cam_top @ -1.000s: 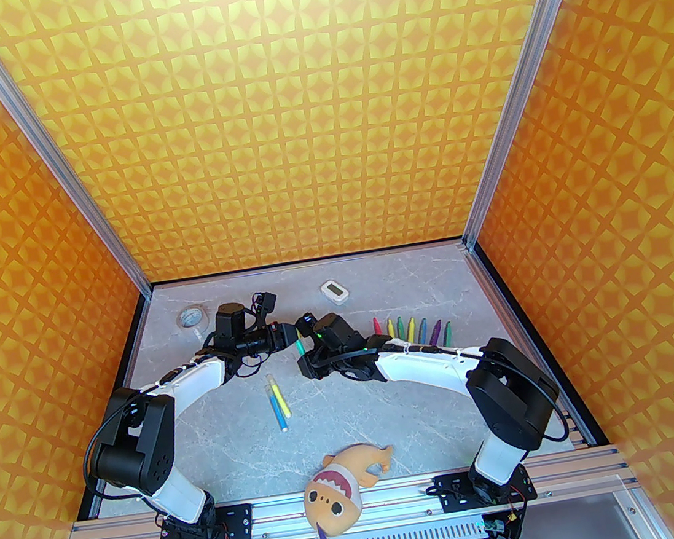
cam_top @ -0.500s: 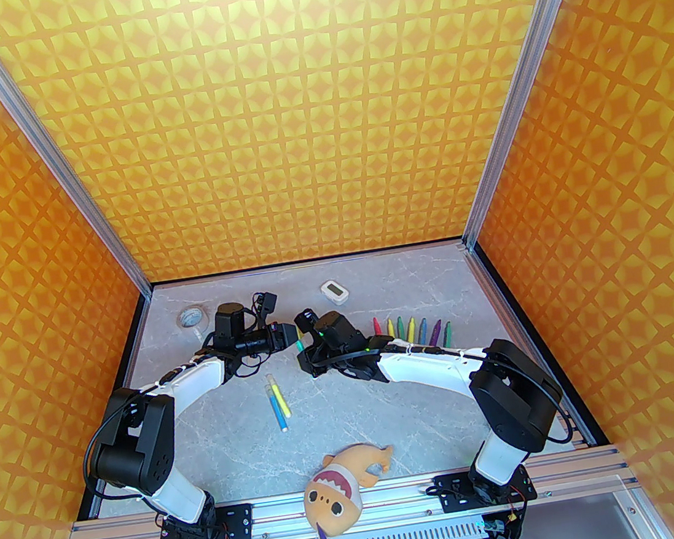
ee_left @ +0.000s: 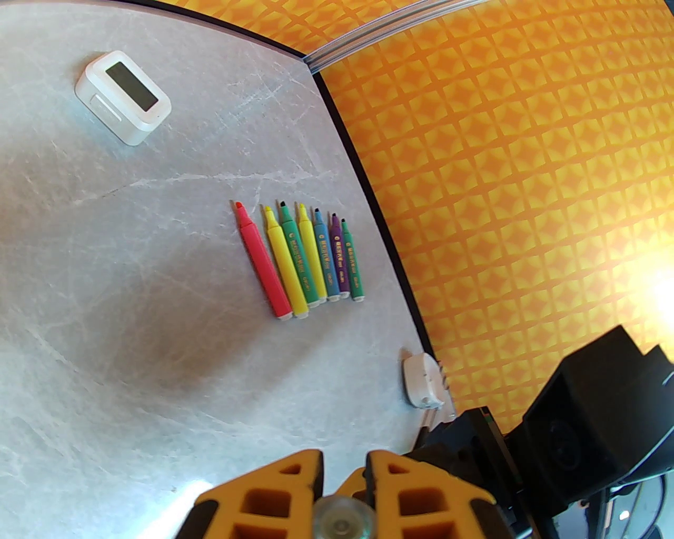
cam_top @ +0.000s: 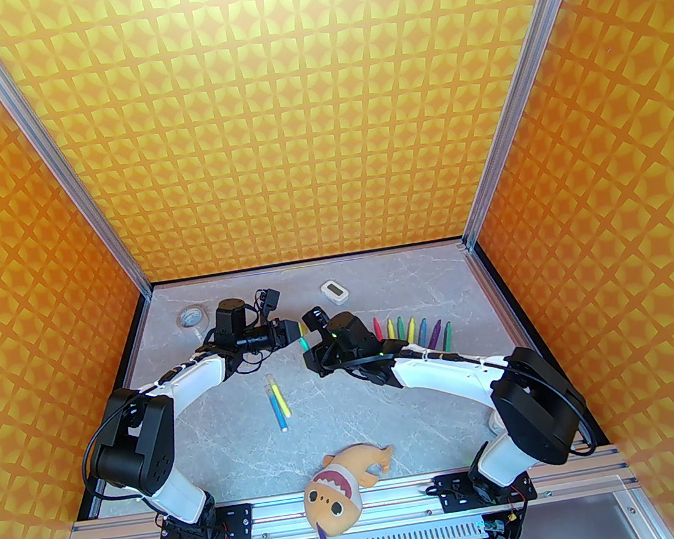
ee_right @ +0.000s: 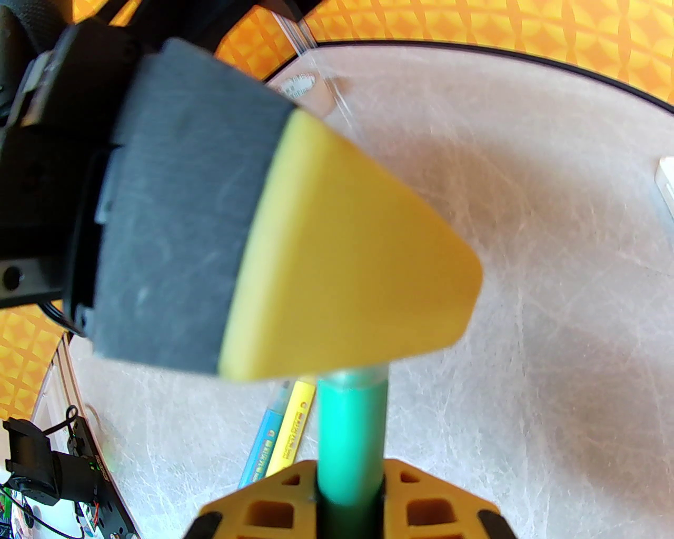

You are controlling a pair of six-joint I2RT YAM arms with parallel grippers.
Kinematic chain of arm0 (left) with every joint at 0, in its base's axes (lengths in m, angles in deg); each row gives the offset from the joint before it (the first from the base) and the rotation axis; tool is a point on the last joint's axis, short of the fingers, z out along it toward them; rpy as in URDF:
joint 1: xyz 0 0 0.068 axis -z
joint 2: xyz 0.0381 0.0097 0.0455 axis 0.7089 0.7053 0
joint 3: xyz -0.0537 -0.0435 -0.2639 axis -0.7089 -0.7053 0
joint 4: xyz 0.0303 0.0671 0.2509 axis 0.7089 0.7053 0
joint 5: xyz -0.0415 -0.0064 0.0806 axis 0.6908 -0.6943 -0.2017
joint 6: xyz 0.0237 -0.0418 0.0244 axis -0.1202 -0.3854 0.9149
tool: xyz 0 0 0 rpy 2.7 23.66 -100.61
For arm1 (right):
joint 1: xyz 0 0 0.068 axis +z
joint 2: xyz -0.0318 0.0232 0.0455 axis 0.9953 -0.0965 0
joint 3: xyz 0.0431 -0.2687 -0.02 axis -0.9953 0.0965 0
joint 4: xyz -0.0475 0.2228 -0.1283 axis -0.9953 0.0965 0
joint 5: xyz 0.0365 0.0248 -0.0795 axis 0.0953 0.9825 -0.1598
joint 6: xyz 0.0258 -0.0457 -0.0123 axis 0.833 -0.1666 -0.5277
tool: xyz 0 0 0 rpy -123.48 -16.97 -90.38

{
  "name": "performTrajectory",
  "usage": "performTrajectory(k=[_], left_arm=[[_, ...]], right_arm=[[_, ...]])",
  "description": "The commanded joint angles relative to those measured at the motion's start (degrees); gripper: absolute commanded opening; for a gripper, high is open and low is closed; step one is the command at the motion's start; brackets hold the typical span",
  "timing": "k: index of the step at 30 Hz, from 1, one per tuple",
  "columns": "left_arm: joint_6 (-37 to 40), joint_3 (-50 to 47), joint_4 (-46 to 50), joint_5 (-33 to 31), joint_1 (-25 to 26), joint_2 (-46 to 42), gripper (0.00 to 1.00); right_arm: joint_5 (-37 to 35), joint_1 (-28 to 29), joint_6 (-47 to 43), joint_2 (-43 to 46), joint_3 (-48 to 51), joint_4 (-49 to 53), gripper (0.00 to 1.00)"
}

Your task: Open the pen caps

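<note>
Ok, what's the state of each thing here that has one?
Left gripper: shut on the pen cap.
Right gripper: shut on the green pen.
Green pen: held aloft, cap apparently still on.
Seven pens in a row: uncapped, lying flat.
Yellow and blue pens: lying flat, seemingly capped.

High rear camera looking down on table (cam_top: 414,288), close wrist cameras facing opposite ways across it

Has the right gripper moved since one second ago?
Yes, slightly: the right gripper, holding the green pen, shifted rightward, nearer the row of pens.
</note>
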Motion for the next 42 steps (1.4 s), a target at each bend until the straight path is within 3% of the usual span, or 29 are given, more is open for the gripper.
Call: performTrajectory(k=[1, 10, 14, 21, 29, 34, 42], left_arm=[[-3.7, 3.6, -6.6, -6.1, -3.6, 1.2, 0.0], [-7.7, 3.3, -8.8, -6.3, -6.0, 2.0, 0.0], [-3.8, 4.4, -2.1, -6.8, -6.8, 1.5, 0.0], [11.2, 9.1, 23.8, -19.4, -6.8, 0.8, 0.0], [19.2, 14.3, 42.0, -35.7, -6.1, 4.0, 0.0], [20.8, 17.3, 48.5, -43.0, -5.3, 7.5, 0.0], [21.2, 19.3, 50.5, -46.0, -4.2, 10.9, 0.0]], right_arm=[[4.7, 0.7, -1.6, 1.6, 4.2, 6.3, 0.0], [3.8, 0.7, -1.7, 3.4, 7.4, 3.0, 0.0], [0.1, 0.3, -1.9, 4.0, 7.4, 4.0, 0.0], [-7.2, -5.3, 1.8, 1.8, 5.6, 7.0, 0.0], [-16.1, -9.2, 1.3, -4.7, -2.0, 14.9, 0.0], [-23.4, -10.4, -0.1, -9.3, -7.3, 20.5, 0.0], [-27.1, -13.2, -0.5, -15.4, -12.2, 23.8, 0.0]])
